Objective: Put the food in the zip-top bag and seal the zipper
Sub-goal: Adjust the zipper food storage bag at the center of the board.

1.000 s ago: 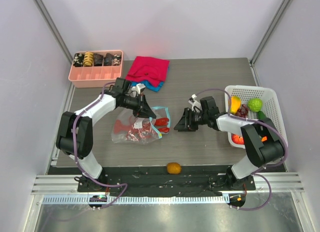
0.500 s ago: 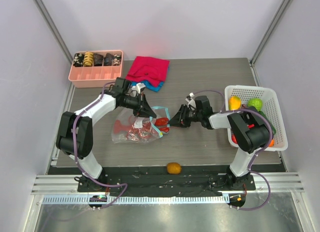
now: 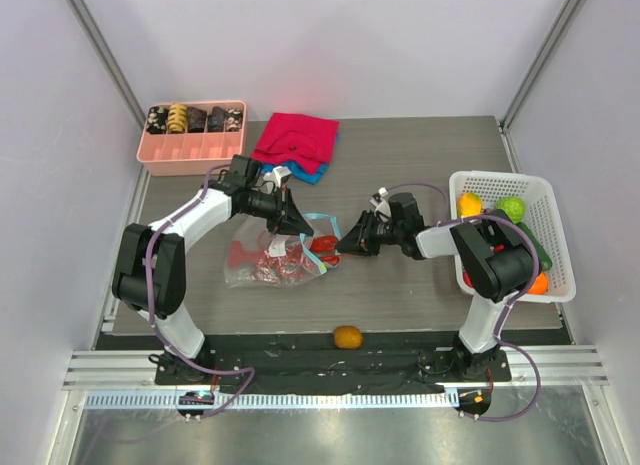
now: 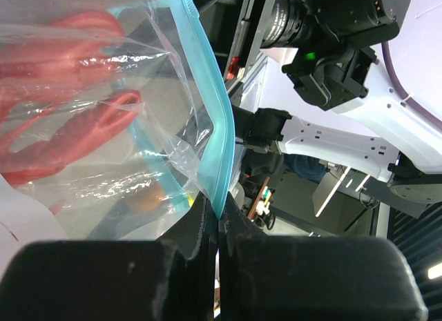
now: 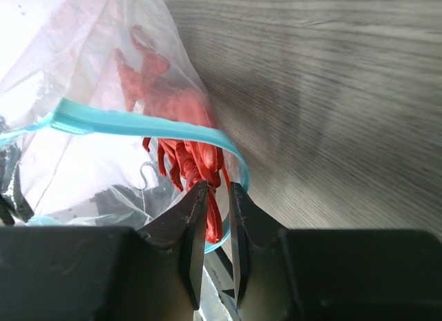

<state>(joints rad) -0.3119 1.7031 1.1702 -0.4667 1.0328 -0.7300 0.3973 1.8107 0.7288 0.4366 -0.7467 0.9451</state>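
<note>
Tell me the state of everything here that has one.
zip-top bag: open, mouth lifted.
zipper: unsealed.
red lobster: partly inside bag, not pinched.
left gripper: jaws shut on zipper.
right gripper: jaws part open at red lobster.
orange fruit: loose, outside bag.

On grey table point(image 3: 420, 285): bag point(image 3: 262, 272) at left gripper point(image 3: 298, 229) and right gripper point(image 3: 343, 248), orange point(image 3: 347, 336) nearer, basket point(image 3: 500, 176) farther right, tray point(image 3: 190, 166) and cloths point(image 3: 297, 137) beyond them.

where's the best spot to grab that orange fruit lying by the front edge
Probably across its widest middle, coming straight down from above. The orange fruit is small and round, so no side offers a better hold. It lies alone at the front edge of the table, with nothing beside it to block the fingers.
</note>
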